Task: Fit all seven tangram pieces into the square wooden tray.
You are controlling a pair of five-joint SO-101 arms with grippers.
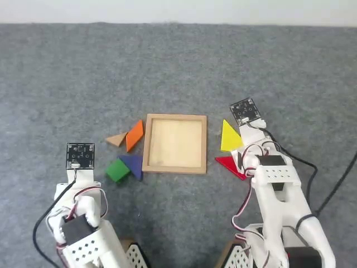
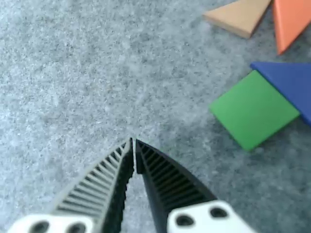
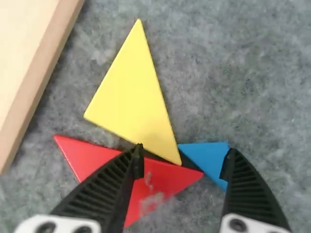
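well, the tray [image 1: 175,116] is pale wood, left claw [image 2: 132,142] pressed together, right claw [image 3: 183,149] spread.

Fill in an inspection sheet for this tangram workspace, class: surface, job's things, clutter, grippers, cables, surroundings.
Surface: grey carpet.
Job's things: wooden tray holds no piece; tan triangle, orange parallelogram, green square, dark blue triangle on one side; yellow triangle, red triangle, light blue triangle on the other.
Clutter: nothing seen.
Grippers: left gripper shut over carpet; right gripper open over red triangle.
Cables: black cable beside right arm.
Surroundings: pale strip beyond carpet.
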